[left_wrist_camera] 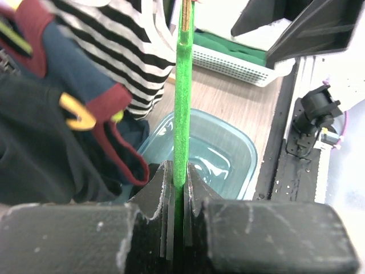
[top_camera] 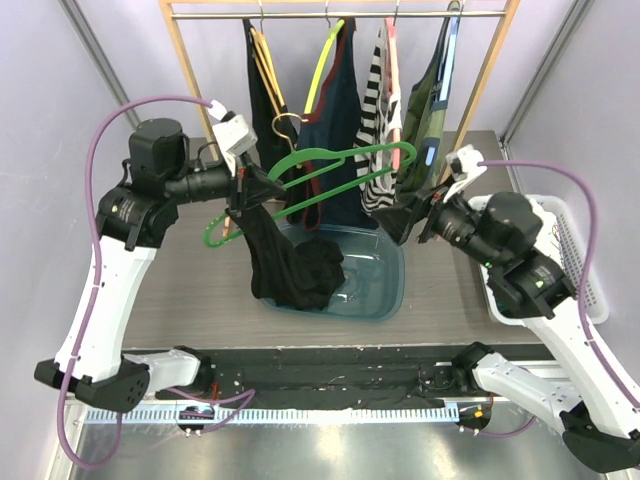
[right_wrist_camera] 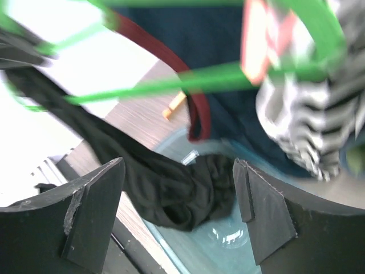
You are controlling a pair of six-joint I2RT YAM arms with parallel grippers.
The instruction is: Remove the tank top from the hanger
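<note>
A green hanger (top_camera: 340,170) is held at a slant above the table, and my left gripper (top_camera: 243,190) is shut on its left part. In the left wrist view the green bar (left_wrist_camera: 182,103) runs straight out from between the closed fingers (left_wrist_camera: 180,174). The black tank top (top_camera: 290,265) hangs from the hanger's left end, and its bunched lower part lies in the teal bin (top_camera: 385,285). My right gripper (top_camera: 400,225) is open near the hanger's right end with nothing between its fingers. Its wrist view shows the tank top (right_wrist_camera: 171,188) draped into the bin (right_wrist_camera: 228,251) below the hanger (right_wrist_camera: 188,83).
A wooden clothes rack (top_camera: 190,70) at the back carries several hangers with garments, among them a navy top with red trim (top_camera: 335,110) and a striped top (top_camera: 378,140), close behind the green hanger. A white basket (top_camera: 575,250) stands at the right edge.
</note>
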